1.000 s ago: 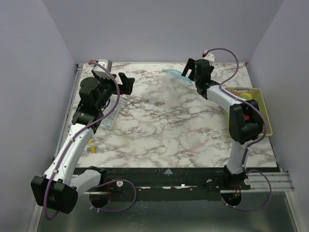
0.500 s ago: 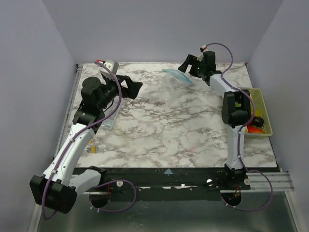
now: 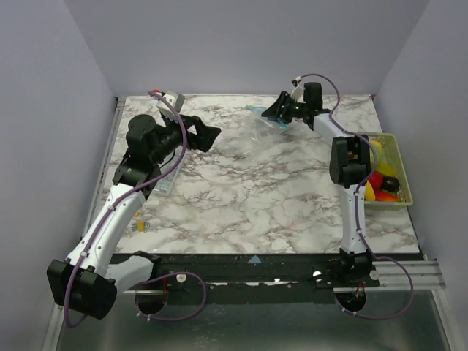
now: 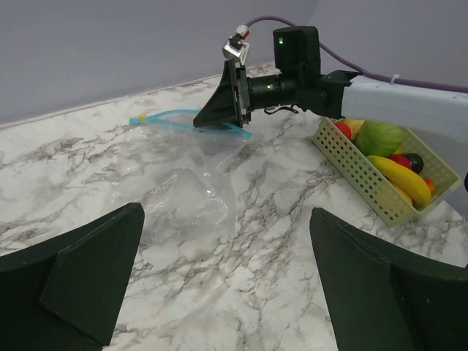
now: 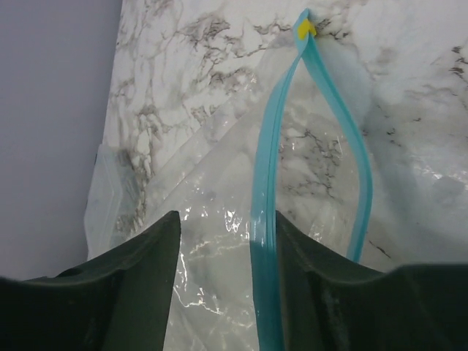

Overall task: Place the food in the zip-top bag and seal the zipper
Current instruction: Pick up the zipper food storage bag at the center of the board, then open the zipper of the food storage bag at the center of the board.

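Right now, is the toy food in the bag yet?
Not yet, nothing looks done. The food sits in the mesh basket, and the zip-top bag lies empty on the table. In hand: the right pincer is open around one lip of the zipper, which gapes apart. The left pincer hovers open and empty. Left to do: load the food, then seal.

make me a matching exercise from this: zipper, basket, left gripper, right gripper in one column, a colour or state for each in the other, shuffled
Column one
1 zipper
2 basket
3 left gripper
4 right gripper

Column two
a yellow-green, fruit inside
b open, holding nothing
c teal, lips parted
d open, one zipper lip in its gap

Pairs: 1-c, 2-a, 3-b, 4-d
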